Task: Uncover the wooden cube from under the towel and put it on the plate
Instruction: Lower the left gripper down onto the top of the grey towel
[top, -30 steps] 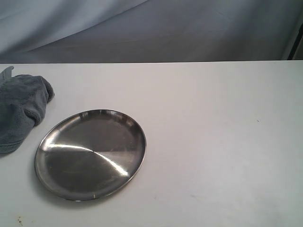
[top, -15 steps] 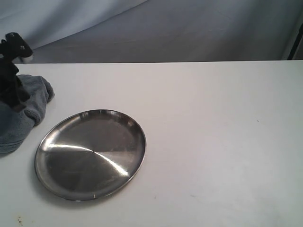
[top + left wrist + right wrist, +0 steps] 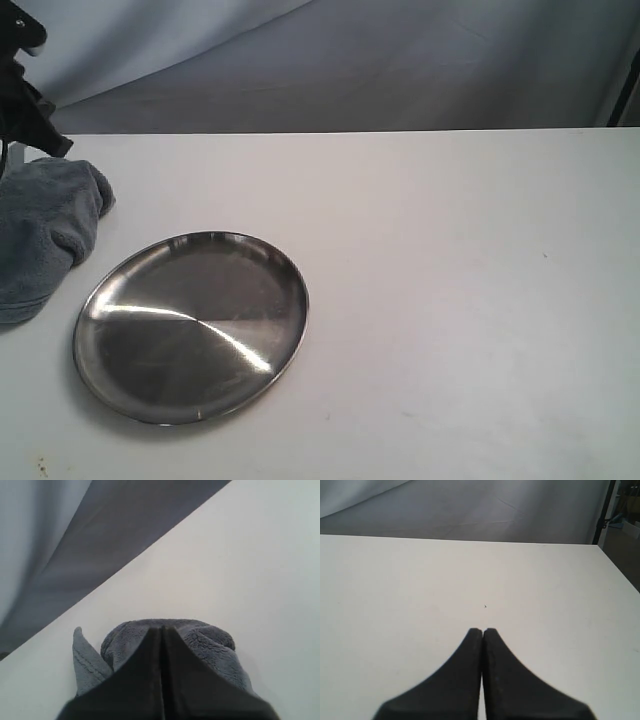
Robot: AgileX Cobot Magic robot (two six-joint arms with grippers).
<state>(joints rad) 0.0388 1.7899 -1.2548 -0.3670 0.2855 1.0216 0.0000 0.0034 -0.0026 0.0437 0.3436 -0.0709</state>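
Exterior view: the left arm (image 3: 22, 95) is hanging as a dark shape at the far left, just above the towel (image 3: 45, 235); whether it is touching the cloth cannot be told. The towel is lying directly below that arm in a bunched grey-blue heap, running off the frame's edge. The plate (image 3: 190, 325) is sitting flat on the white table (image 3: 450, 300), below the arm, off to its right and nearer the camera. Its rim is coming close to the towel's folded edge but staying apart from it. The wooden cube is not showing; whether the towel is hiding it cannot be told.

Left wrist view: the left gripper (image 3: 162, 630) is holding its two dark fingers pressed together with only a thin seam between them, pinching nothing. The towel is bulging just beyond and beneath the fingertips, one hemmed corner (image 3: 82, 655) sticking up beside them. A grey backdrop (image 3: 100, 555) is hanging past the table's edge.

Right wrist view: the right gripper (image 3: 483, 630) is likewise keeping its fingers closed against each other, hovering over bare tabletop. A tiny dark speck (image 3: 485, 605) is lying just ahead of the tips.
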